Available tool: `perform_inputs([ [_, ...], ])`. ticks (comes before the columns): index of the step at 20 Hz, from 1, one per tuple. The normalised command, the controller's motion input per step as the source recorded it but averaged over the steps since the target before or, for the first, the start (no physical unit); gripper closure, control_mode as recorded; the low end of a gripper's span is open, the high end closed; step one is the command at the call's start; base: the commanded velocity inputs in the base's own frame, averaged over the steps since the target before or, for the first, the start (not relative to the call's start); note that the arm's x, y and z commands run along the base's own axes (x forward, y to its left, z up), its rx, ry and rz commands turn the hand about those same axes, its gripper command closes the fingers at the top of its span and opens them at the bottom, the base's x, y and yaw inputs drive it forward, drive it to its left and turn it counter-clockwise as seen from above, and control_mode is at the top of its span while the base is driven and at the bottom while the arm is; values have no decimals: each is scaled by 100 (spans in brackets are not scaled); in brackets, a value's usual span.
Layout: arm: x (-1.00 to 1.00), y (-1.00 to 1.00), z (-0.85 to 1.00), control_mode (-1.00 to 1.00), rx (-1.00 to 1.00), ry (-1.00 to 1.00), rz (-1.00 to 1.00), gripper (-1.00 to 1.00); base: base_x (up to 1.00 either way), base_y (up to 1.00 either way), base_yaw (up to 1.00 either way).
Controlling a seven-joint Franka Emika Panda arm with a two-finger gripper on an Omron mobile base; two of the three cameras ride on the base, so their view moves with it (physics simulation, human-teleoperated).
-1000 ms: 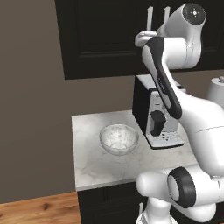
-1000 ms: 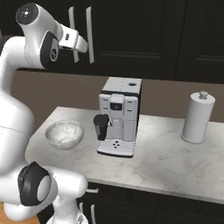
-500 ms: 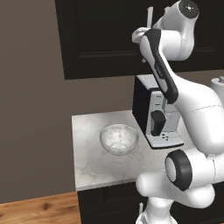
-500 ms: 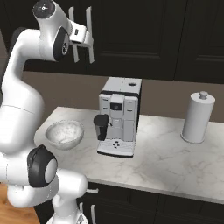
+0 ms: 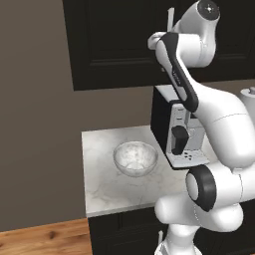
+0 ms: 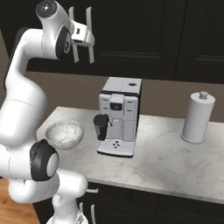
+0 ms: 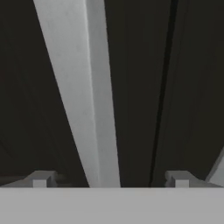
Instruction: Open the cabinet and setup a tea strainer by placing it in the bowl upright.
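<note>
Nearest, on the white marble counter, near its left end: round clear glass bowl with a whitish mottled look, upright, nothing inside it that can be made out. Just right of it, apart by a small gap: boxy black-and-silver coffee machine, drip tray toward the front. Well to the right, standing alone: white upright paper-towel roll with a small knob on top. Same bowl and coffee machine seen from the left side, bowl near the counter's front-left part.

Higher and farther back: two-finger hand raised in front of the large black-brown wall cabinet with panelled doors, fingers spread wide, gripping nothing. Seen along the fingers: long slim silver bar handle running up between the two spread light grey fingertips, closer to the left one, touching neither as far as can be told. Dark door panels behind, doors shut. Tea strainer not to be told from these views
</note>
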Motion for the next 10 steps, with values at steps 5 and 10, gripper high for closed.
perform_inputs([
  [5, 5, 0, -14, -100, -3, -2, 0, -100, 0, 0, 0],
  [10, 4, 0, -21, -100, -3, -8, 0, -100, 0, 0, 0],
])
